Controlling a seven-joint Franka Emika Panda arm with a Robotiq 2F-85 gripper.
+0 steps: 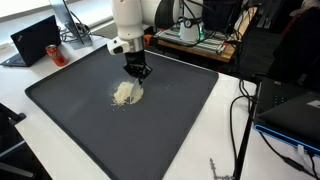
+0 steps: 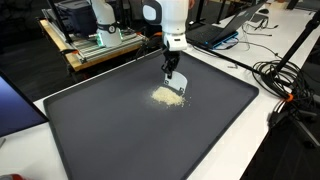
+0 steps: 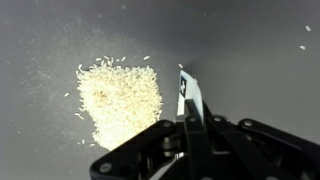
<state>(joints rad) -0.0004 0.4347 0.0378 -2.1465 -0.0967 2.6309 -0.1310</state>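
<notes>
A pile of pale rice-like grains [image 1: 127,92] lies on a large dark mat [image 1: 90,125], and shows in both exterior views [image 2: 168,96]. My gripper [image 1: 138,72] points straight down just beside the pile, its tip close to the mat [image 2: 172,82]. In the wrist view the fingers [image 3: 190,122] are shut on a thin white card [image 3: 189,92] with a dark mark. The card's edge stands just right of the grain pile [image 3: 120,100]. Loose grains are scattered around the pile.
The mat [image 2: 120,135] lies on a white table. A laptop [image 1: 35,40] and a red can [image 1: 57,53] stand at one corner. Cables [image 1: 245,100] and another laptop [image 1: 292,108] are beside the mat. A wooden bench with electronics [image 2: 100,45] stands behind.
</notes>
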